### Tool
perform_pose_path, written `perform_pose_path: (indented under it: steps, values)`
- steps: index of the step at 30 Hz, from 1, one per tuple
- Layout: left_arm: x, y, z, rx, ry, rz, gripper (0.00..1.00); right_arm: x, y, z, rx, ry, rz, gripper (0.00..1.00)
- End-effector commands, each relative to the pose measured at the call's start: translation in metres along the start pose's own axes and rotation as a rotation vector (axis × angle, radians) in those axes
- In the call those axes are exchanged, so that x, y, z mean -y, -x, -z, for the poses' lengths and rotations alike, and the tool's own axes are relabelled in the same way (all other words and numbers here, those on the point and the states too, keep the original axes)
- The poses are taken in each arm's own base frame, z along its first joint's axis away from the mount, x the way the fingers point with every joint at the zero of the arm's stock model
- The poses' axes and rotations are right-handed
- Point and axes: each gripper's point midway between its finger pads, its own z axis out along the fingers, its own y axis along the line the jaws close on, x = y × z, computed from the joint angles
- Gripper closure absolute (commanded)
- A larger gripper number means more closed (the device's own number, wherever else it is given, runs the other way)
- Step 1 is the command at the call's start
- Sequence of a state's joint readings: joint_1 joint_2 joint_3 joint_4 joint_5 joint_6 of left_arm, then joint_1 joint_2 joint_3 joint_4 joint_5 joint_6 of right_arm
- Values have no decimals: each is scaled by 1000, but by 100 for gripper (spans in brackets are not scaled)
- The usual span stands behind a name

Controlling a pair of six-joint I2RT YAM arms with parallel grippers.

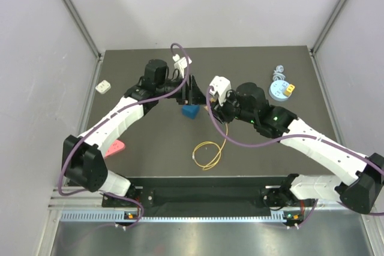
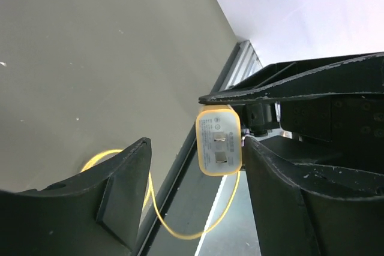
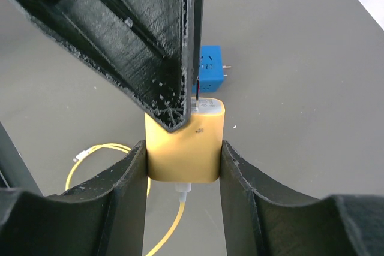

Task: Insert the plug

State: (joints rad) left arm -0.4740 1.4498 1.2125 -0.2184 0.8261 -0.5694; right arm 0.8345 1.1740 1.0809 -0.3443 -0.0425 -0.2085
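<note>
The plug (image 3: 186, 139) is a yellow block with a white pronged face and a thin yellow cable (image 3: 171, 229) at its rear. My right gripper (image 3: 183, 155) is shut on its sides and holds it above the table. A blue cube socket (image 3: 211, 70) lies on the table beyond it, also seen from above (image 1: 190, 112). My left gripper (image 2: 197, 148) is open; the plug's pronged face (image 2: 219, 142) sits between its fingers, close to the right finger (image 2: 270, 172). In the top view both grippers, left (image 1: 191, 91) and right (image 1: 210, 107), meet mid-table.
The cable loops on the table (image 1: 207, 151) toward the front. A light blue round base (image 1: 281, 92) carrying a small yellow block stands at the right back. A white adapter (image 1: 103, 87) lies far left, a pink piece (image 1: 115, 147) near the left arm.
</note>
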Motion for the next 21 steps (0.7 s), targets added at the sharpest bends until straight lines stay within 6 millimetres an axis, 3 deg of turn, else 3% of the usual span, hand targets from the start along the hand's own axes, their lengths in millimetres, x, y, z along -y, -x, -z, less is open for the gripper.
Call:
perform_pose_path:
  steps: [1,7,10,12,13,16,17,20,21]
  values:
    - [10,0,-4,-4,-78,-17,33,0,30,-1,78,-4,22,100]
    - [7,-8,-12,-43,-119,37,48,-1,28,-3,73,-2,22,100]
    - [10,-10,-14,-53,-161,68,61,-2,28,-5,65,3,21,96]
    - [18,-7,-13,-44,-203,45,90,-1,27,-6,50,0,15,87]
    - [18,-7,-13,-45,-205,50,98,-2,26,-7,47,0,7,84]
    - [21,-6,-12,-41,-215,39,100,1,29,-2,63,-22,-35,58]
    - [22,-5,-12,-40,-220,34,100,3,30,0,69,-32,-54,40]
    - [26,-3,-11,-24,-240,20,100,10,32,10,100,-44,-158,22]
    - [29,-2,-9,-18,-252,16,100,24,34,19,123,-65,-202,21]
